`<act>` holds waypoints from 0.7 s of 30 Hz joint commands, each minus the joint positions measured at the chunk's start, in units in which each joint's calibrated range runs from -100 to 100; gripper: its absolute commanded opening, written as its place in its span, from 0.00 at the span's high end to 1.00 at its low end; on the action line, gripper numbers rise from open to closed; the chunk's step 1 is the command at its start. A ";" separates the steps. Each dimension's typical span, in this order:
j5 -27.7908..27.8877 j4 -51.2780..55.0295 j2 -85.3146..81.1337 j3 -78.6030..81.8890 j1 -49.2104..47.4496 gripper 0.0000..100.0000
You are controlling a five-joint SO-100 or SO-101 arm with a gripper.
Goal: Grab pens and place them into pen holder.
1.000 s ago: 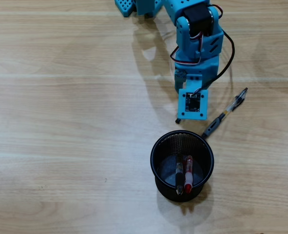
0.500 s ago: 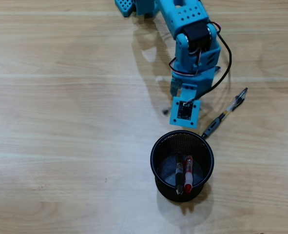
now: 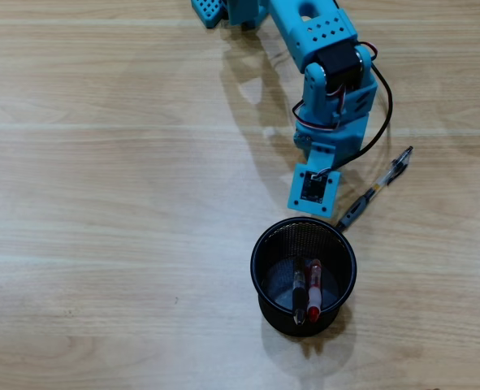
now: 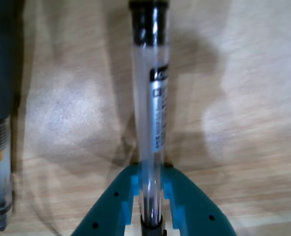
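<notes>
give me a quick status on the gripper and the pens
Gripper shut on clear pen, above the table. Two pens already in pen holder. Grey-sleeved pen lies on the table beside the arm. Nothing blocking.

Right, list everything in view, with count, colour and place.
Pen holder: one, black wire mesh, low and right of centre on the table in the overhead view.
Pens in the holder: two, one red, one clear with dark ends, leaning side by side inside.
Pen with grey sleeve: one, clear, lying aslant on the table right of the arm.
Clear pen with black cap: one, gripped at its lower end in the wrist view.
Table: one, light wood.
Arm: one, blue, reaching down from the top edge.
Gripper: one, blue fingers closed on the clear pen.
</notes>
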 commanded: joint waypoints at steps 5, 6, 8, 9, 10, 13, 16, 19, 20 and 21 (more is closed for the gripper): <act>-0.12 0.36 -0.43 -1.03 0.09 0.98; -0.12 0.36 -0.77 -1.03 0.09 0.98; -0.12 0.36 -0.93 -1.21 0.27 0.98; -0.12 0.36 -1.10 -2.38 0.27 0.98; -0.12 0.36 -1.52 -4.00 0.27 0.98; -0.07 0.53 -3.37 -9.68 0.27 0.98; 0.14 0.53 -5.39 -14.55 0.73 0.98; 0.29 0.96 -7.57 -18.60 0.91 0.98; 0.29 1.74 -8.58 -20.05 0.91 0.98; 0.29 3.03 -9.67 -21.67 1.00 0.98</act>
